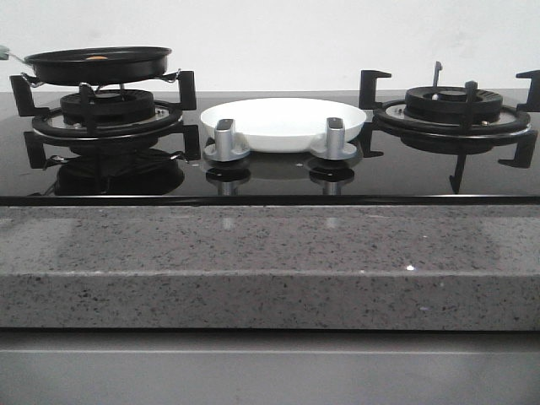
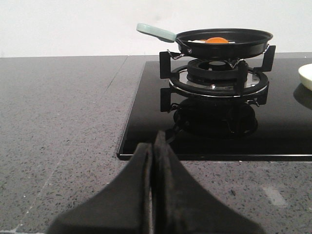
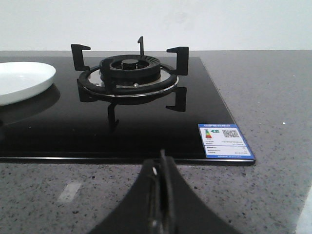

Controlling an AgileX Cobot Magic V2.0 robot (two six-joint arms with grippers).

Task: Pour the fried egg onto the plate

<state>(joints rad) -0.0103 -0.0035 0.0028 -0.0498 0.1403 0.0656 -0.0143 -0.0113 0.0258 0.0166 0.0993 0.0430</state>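
Fried egg sits in the black pan on the left burner, well ahead of the left gripper, no contact. Plate on the glass hob between the burners, well apart from both grippers. Left gripper fingers pressed together, holding nothing; right gripper same, low over the stone counter.

Count: two burners, two knobs, one pan, one plate, one egg.

Front view shows only an orange sliver of egg; the knobs hide part of the plate's front rim. Both wrist views cut the plate off.
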